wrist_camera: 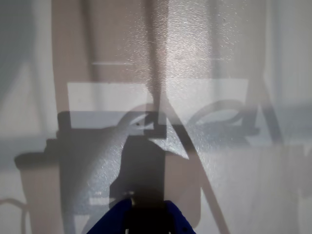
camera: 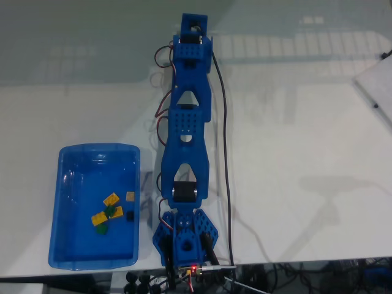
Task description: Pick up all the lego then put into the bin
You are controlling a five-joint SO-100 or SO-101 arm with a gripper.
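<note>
On the white tabletop (camera: 294, 122), the lego (camera: 112, 211) lies clustered inside the bin (camera: 61, 202), left of the arm (camera: 190, 141) in the fixed view and well apart from the fingers (wrist_camera: 148, 214), which hold nothing; open or clenched, I cannot tell.

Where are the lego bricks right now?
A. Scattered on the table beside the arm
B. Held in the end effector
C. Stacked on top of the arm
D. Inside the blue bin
D: the fixed view shows the lego lying on the floor of the bin.
</note>
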